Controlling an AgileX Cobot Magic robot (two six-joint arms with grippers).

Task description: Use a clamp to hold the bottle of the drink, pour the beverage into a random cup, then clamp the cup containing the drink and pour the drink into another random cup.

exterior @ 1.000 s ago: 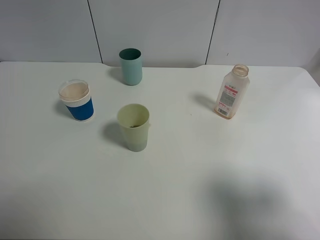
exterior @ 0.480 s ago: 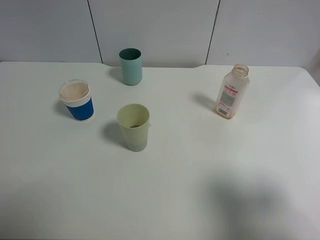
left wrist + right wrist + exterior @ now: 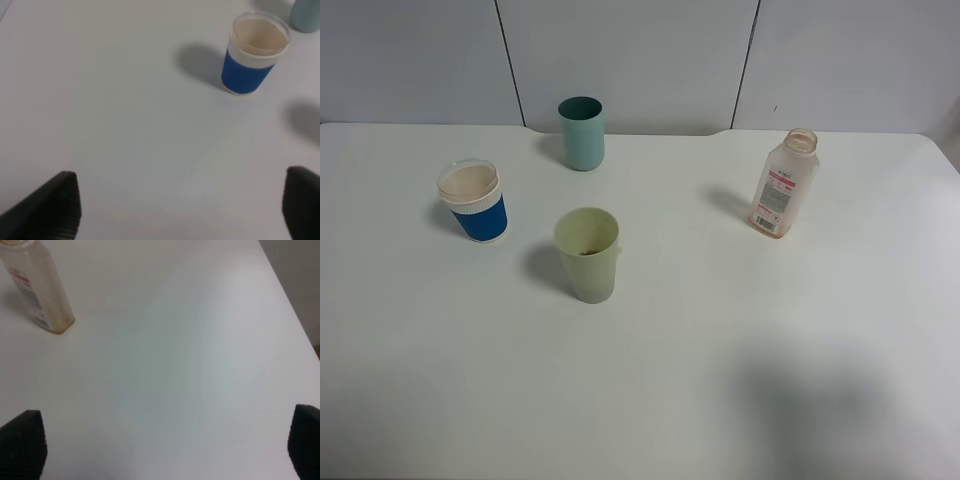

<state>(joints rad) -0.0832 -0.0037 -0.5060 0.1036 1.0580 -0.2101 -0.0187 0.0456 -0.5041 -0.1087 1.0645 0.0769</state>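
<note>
Nothing has moved since the earlier frame. On a white table (image 3: 720,380), the bottle (image 3: 783,184) stands upright at the far right, well apart from three cups on the left: a teal cup (image 3: 581,133), a blue-banded cup (image 3: 473,203) and a pale green cup (image 3: 588,255). The left gripper (image 3: 180,205) and right gripper (image 3: 167,440) hang wide open, empty. The right gripper should probably straddle the bottle's body squarely before closing, so it stays upright.

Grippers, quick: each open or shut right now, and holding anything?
Left gripper: open, holding nothing.
Right gripper: open, holding nothing; the bottle stands apart from it.
</note>
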